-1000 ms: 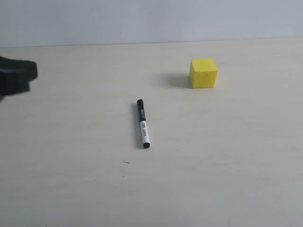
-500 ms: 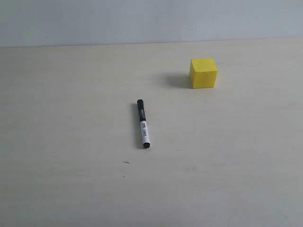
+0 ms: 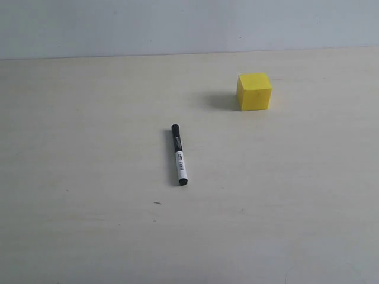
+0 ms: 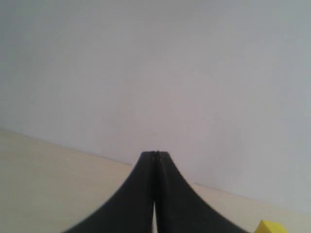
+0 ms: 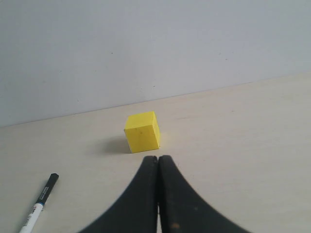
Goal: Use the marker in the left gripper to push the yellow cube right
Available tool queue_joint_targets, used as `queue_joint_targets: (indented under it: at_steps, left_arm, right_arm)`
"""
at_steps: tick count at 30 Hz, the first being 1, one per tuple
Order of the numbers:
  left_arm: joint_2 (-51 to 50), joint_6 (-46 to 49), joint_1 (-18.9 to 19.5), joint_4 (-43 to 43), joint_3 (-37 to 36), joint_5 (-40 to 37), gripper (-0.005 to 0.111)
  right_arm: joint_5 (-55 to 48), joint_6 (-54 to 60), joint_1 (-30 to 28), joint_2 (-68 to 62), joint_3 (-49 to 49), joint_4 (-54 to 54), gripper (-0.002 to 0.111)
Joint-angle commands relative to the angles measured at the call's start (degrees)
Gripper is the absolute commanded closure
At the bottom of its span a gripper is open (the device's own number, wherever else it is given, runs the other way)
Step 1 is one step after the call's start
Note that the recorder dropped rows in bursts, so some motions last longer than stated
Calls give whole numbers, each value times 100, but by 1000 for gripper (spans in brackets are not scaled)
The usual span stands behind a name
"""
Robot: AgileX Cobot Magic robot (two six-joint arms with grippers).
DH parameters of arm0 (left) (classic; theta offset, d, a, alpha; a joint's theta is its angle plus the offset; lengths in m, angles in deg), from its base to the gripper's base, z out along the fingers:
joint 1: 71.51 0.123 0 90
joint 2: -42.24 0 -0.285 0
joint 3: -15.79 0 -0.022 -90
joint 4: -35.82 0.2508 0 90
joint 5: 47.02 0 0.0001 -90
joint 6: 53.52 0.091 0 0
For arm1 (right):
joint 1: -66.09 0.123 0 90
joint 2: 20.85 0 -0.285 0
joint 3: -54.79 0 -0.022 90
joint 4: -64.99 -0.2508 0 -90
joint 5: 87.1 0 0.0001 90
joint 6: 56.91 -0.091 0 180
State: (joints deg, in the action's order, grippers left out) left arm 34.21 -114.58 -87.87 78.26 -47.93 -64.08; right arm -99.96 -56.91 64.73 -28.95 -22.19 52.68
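- Exterior view: the yellow cube (image 3: 254, 92) sits on the pale wooden table (image 3: 89, 225), with its shadow falling on its left side
- The marker (image 3: 179, 155) lies flat on the table, well apart from the cube, to the cube's left and nearer the camera
- Its long black cap is the end closer to the cube, and its white barrel and black tip point away from the cube
- The barrel carries a dark printed label, but the writing is too small to read
- Left wrist view: the left gripper (image 4: 155, 158) has its black fingers pressed together with nothing between them, and the tips stand out against the grey wall
- A corner of the cube (image 4: 272, 227) shows at the edge of this picture, off to one side of the closed fingers
- Right wrist view: the right gripper (image 5: 158, 160) is also closed tight and empty
- Here the cube (image 5: 142, 131) sits well beyond and below the fingertips without touching them
- The marker (image 5: 40, 203) lies well to the cube's side, and no readable text shows on it
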Motion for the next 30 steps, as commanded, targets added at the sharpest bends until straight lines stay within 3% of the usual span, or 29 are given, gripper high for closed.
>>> queue_joint_targets:
  at_steps: [1, 3, 4, 6, 8, 13, 18, 30]
  left_arm:
    - [24, 1141, 9, -901, -288, -86, 106]
    - [24, 3202, 9, -2613, -369, -86, 106]
    - [24, 4849, 9, -3673, -394, -74, 106]
    - [24, 6731, 114, -5181, -412, -74, 106]
    - [24, 7559, 332, -5970, -412, -86, 106]
    - [24, 7042, 823, -5616, -752, -129, 106]
    - [24, 4841, 921, -3562, -1350, -4, 106]
    - [24, 4708, 1076, -3253, -1350, -352, 106]
  right_arm:
    - [34, 0, 1, 16, -24, -9, 108]
    - [34, 0, 1, 16, -24, -9, 108]
    - [34, 0, 1, 16, -24, -9, 108]
    - [34, 0, 1, 16, -24, -9, 108]
    - [34, 0, 1, 16, -24, -9, 108]
    - [34, 0, 1, 16, -24, -9, 108]
    - [34, 0, 1, 16, -24, -9, 108]
    - [34, 0, 1, 16, -24, -9, 108]
